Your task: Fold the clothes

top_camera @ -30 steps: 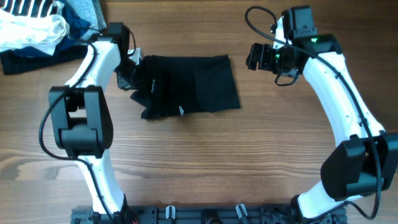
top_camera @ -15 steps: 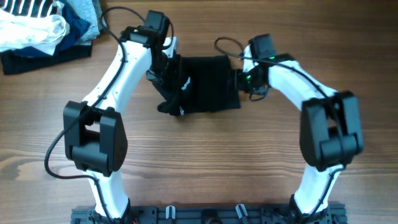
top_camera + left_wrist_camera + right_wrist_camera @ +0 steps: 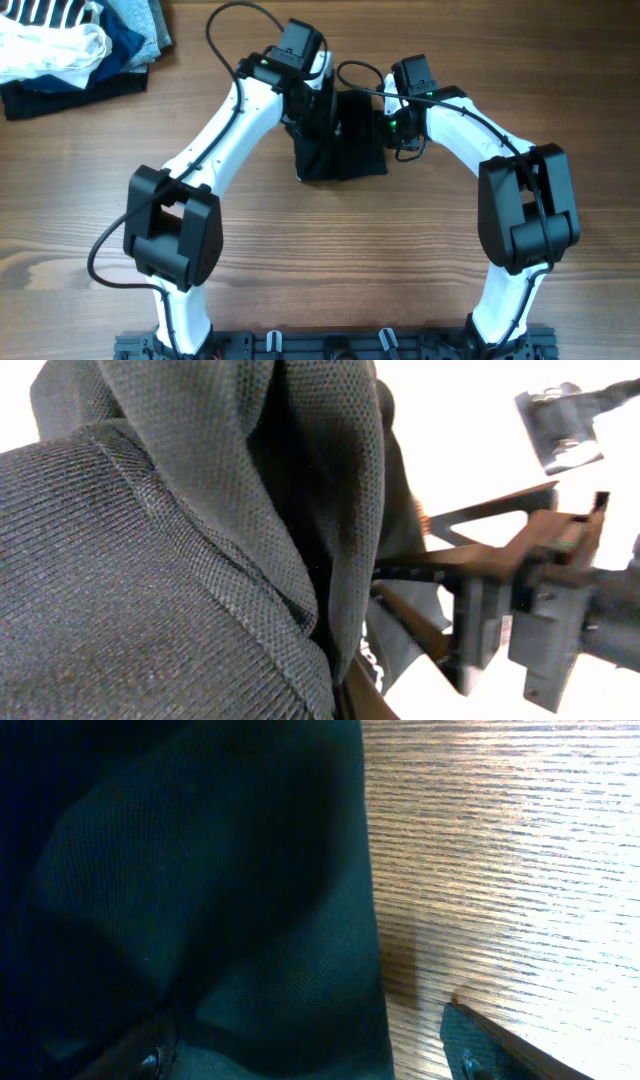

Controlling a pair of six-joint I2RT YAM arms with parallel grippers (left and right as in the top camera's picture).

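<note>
Your black garment lies bunched into a narrow, roughly square bundle on the wooden table, near the middle of the far edge. Both arms crowd over it from either side, so in the overhead view you see only its near half clearly; the far half is hidden under the two wrists.

Your left gripper sits over the bundle's far left part. Its jaws are pressed together on a fold of the black garment: in the left wrist view the knit fabric drapes right across the lens and hangs in thick folds, blocking nearly everything else. Past the cloth you can make out only some dark metal hardware at the right, too washed out to identify.

Your right gripper is at the bundle's right edge, low to the table. Its fingers are spread wide. In the right wrist view one finger is over the cloth and the other over bare wood, with the garment's straight right edge running between them. You cannot tell whether either finger touches the fabric.

A heap of other clothes, white, striped, light blue and navy, fills the far left corner of the table, well apart from the black garment.
</note>
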